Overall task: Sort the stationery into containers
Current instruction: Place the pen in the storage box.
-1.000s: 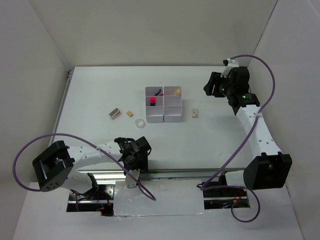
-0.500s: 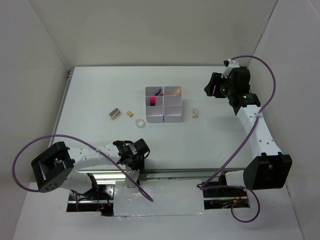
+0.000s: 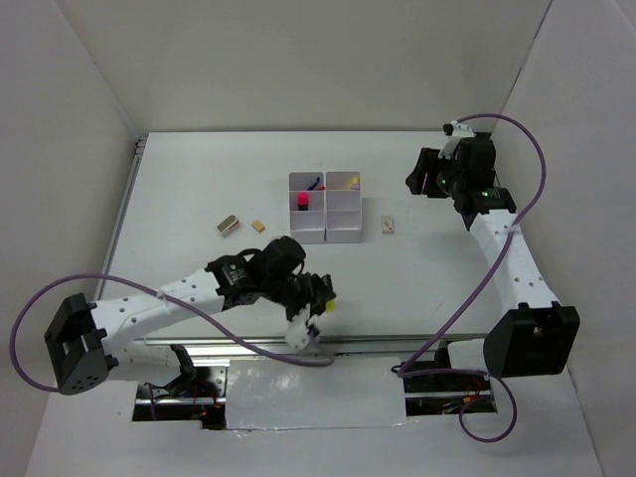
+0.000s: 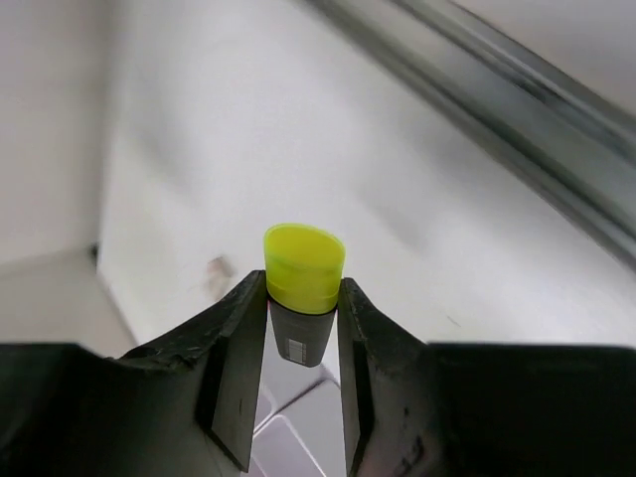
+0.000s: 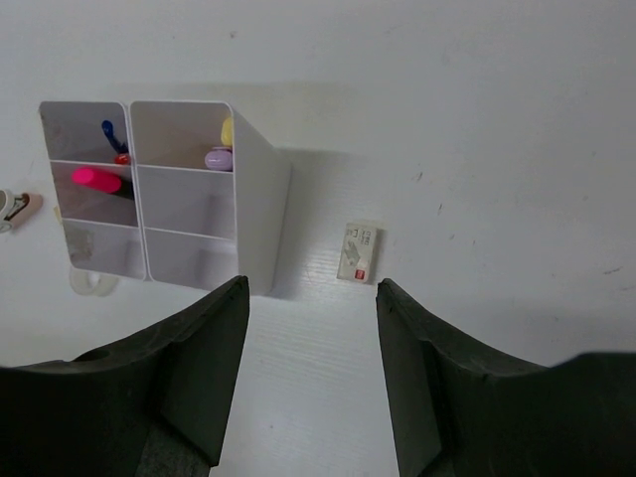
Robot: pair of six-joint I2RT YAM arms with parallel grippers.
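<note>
Now the left hand [image 4: 301,290] squeezes a fat yellow-and-black highlighter [image 4: 304,260]. It should carry it right above the white plastic box of square cups [image 3: 325,211], then let go low.

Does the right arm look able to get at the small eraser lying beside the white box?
Probably yes: the right gripper is open and empty, and the eraser lies alone, just right of the containers.
</note>
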